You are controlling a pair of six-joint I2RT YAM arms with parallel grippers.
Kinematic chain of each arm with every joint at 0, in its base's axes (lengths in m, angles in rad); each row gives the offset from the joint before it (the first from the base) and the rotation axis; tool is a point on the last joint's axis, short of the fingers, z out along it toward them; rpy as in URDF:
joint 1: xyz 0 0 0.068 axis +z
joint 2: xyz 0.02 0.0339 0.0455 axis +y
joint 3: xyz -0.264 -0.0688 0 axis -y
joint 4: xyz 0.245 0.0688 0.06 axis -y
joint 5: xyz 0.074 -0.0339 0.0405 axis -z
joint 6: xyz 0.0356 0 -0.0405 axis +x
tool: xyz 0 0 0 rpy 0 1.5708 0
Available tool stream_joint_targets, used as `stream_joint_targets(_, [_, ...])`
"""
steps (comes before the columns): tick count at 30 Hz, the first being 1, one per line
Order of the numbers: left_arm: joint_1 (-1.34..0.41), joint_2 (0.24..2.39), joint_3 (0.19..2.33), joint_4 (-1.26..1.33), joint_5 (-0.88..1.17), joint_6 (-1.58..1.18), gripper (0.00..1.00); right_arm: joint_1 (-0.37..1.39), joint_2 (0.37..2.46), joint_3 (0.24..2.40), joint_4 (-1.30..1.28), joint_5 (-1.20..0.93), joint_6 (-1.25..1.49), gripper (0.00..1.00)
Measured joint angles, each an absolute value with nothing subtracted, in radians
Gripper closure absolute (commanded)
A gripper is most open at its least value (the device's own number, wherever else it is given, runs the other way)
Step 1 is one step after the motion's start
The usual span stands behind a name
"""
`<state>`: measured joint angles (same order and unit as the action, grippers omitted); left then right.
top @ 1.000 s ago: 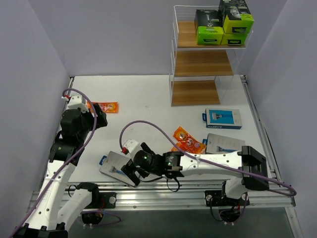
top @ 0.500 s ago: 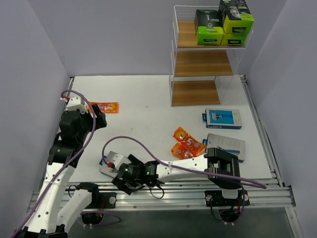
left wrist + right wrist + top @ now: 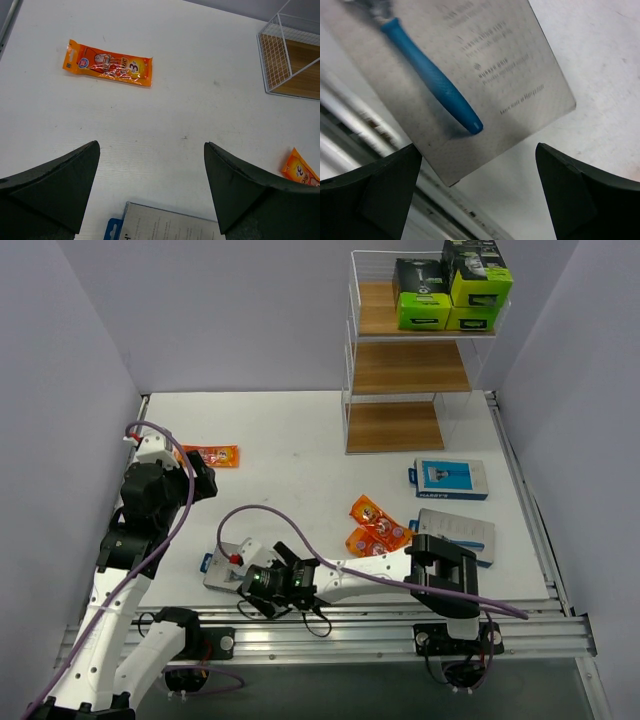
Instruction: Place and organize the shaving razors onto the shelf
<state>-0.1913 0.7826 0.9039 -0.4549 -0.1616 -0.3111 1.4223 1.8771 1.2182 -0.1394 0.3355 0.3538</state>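
The shelf (image 3: 405,370) stands at the far right, with black-and-green razor boxes (image 3: 450,290) on its top tier. On the table lie a blue razor card (image 3: 450,478), a grey card (image 3: 458,532), two orange packets (image 3: 378,525) and one orange packet (image 3: 210,456) at the left. Another grey card with a blue razor (image 3: 222,564) (image 3: 470,65) lies at the near edge. My right gripper (image 3: 252,588) (image 3: 477,150) hovers open over this card's near corner, holding nothing. My left gripper (image 3: 200,480) (image 3: 151,150) is open and empty, above bare table between the left orange packet (image 3: 107,67) and the grey card (image 3: 165,225).
A metal rail (image 3: 330,625) runs along the near table edge, right beside the grey card. Purple cables loop over both arms. Grey walls close in the left and right sides. The two lower shelf boards (image 3: 408,368) carry nothing.
My right arm has folded and lowered its gripper, settling over the grey card's near corner. The left arm has stayed put.
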Motion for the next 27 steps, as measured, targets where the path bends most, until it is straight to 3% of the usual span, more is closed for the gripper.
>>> stream_joint_targets(11, [-0.195,0.783,0.904,-0.455,-0.144,-0.311,0.06,1.102,1.783,1.102,-0.101,0.354,0.473,0.12])
stream_joint_targets(27, [-0.195,0.783,0.904,-0.455,-0.126,-0.311,0.06,1.339,1.760,1.103,-0.059,0.373,0.551,0.19])
